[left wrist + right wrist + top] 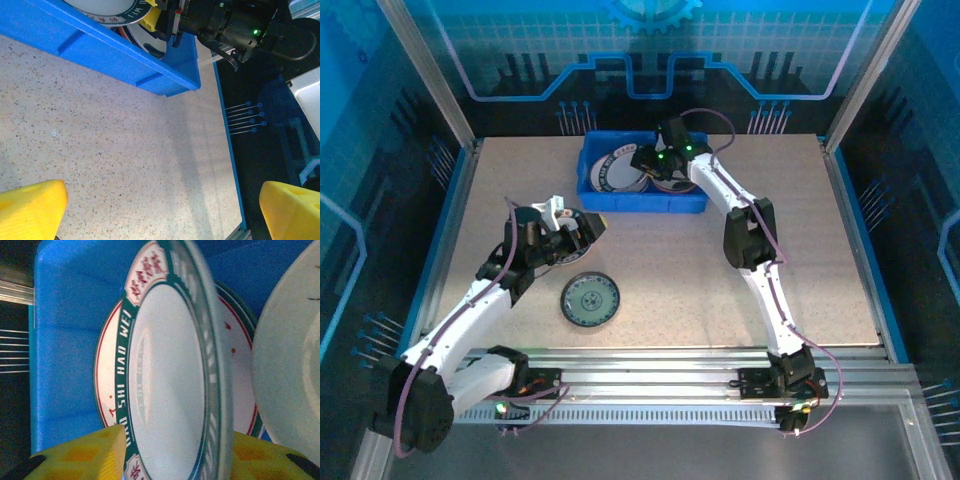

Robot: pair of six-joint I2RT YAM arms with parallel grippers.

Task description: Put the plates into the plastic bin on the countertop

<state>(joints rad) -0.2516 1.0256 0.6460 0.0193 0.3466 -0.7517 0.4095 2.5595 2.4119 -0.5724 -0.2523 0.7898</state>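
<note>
Top external: right gripper (648, 162) hangs over the rectangular blue plastic bin (595, 196); a dark round patterned plate (590, 299) lies on the beige speckled countertop (720, 270). Left wrist: left gripper (160, 207) gapes wide, empty. Right wrist: yellow fingers (80, 455) straddle a tilted white green-rimmed plate (170, 390) inside the bin; I cannot tell whether they grip it.

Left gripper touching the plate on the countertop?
Apart. The top view shows a strip of bare countertop between the open left gripper and the plate; the jaws hold nothing.
</note>
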